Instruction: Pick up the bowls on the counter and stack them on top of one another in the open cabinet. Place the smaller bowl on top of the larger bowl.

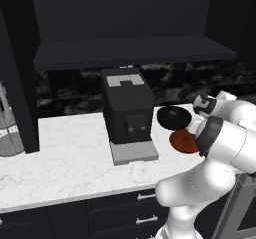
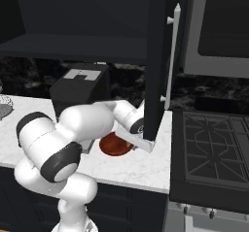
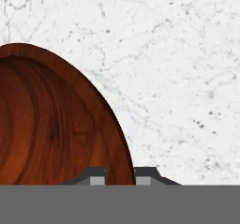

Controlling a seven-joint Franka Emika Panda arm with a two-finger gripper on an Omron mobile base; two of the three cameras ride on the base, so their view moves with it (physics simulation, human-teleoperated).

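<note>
The hand [image 3: 120, 174] is low over the counter [image 1: 70, 158], and its two fingertips straddle the rim of the red bowl [image 3: 51, 124]: one tip sits just inside the rim, the other just outside, with a narrow gap between them. They are close to the rim, but I cannot tell whether they are already pressing on it.

In the left base view the red bowl [image 1: 184, 142] rests on the counter at about 4 o'clock from the coffee machine [image 1: 127, 110], about midway between the counter's back and front edges. The black bowl [image 1: 174, 117] sits just behind it, at about 11 o'clock from the red one and right beside the machine.

The red bowl looks rigid and light, with a smooth wood-grain finish that could slip. Its shallow wall gives little to grip, so a pinch across the rim is probably the only sound hold, and the bowl may tilt under its own weight once lifted.

Room is tight. The open cabinet door [image 2: 156, 61] hangs close at the hand's 3 o'clock in the right base view, and the stove [image 2: 214, 148] lies beyond it. The cabinet shelf [image 1: 130, 53] runs overhead at 12 o'clock, above the machine. A lift likely needs to go straight up first, clear of the black bowl and the door edge.
</note>
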